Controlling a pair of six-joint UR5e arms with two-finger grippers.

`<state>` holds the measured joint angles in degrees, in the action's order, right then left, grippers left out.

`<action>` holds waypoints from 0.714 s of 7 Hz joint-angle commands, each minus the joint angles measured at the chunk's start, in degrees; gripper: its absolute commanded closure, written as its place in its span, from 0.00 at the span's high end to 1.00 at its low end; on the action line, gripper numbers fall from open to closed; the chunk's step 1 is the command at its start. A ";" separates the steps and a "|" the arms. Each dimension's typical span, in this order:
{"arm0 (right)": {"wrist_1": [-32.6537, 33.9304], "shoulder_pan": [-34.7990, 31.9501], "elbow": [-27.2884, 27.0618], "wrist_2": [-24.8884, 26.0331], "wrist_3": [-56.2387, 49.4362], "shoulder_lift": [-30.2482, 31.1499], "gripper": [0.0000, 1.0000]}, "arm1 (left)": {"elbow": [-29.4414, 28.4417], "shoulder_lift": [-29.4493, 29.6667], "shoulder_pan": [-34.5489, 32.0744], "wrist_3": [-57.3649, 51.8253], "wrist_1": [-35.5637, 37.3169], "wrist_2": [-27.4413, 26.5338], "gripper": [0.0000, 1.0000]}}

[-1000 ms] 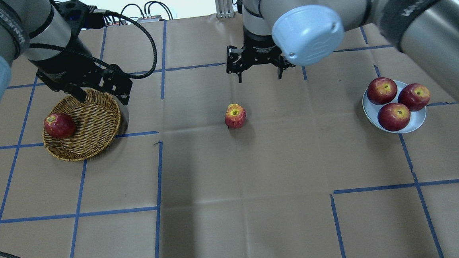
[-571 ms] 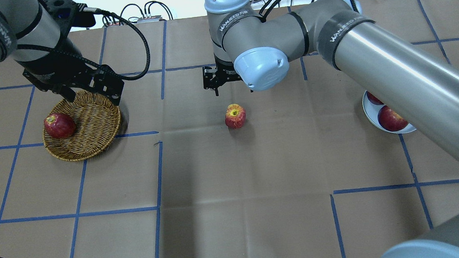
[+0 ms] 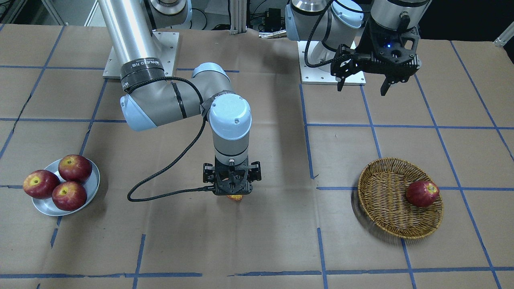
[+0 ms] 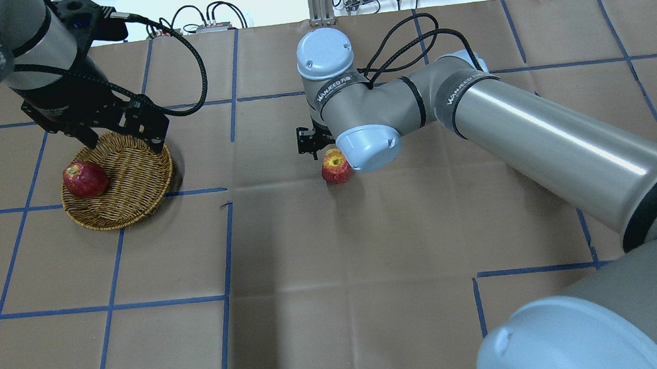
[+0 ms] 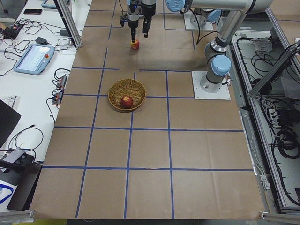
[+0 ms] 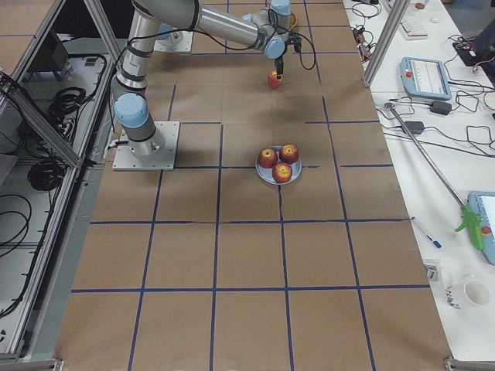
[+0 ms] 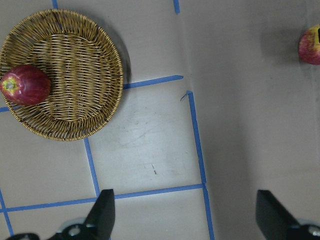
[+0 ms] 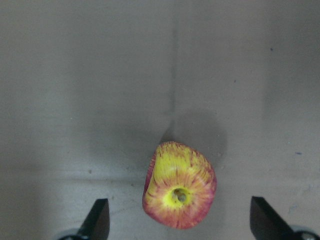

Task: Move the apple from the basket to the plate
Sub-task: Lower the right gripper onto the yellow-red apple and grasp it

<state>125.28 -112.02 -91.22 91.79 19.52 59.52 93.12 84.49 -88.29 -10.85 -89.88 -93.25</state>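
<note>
Your right gripper [image 3: 233,189] hangs, jaws spread wide, over the yellow-streaked red apple [image 8: 179,186], which sits on the brown paper-covered table [image 4: 367,250] between the round wicker basket [image 3: 385,200] and the small pale blue-white plate [image 3: 93,192]. You're at the pick-up: next, lower around it and close.

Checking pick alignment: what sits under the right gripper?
The yellow-streaked apple sits on bare brown paper, stem hollow up. It lies between the fingers of the open right gripper and touches neither. In the front-facing view the gripper body covers nearly all of it.
</note>
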 commanded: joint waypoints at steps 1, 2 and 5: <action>1.63 -0.13 -2.12 0.06 -1.23 -0.98 1.00 | 0.13 -0.28 -0.12 0.21 0.32 0.69 0.99; 3.46 -0.13 -2.12 -0.21 -1.07 -2.03 1.00 | -0.04 -0.63 -0.04 0.13 0.40 0.70 0.99; 4.45 -1.01 -1.95 -0.30 -1.15 -3.27 0.99 | -0.06 -2.30 -0.04 -0.05 0.32 0.35 0.99</action>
<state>129.53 -112.82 -93.32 91.51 18.44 56.61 92.63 83.09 -88.31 -10.86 -89.61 -92.91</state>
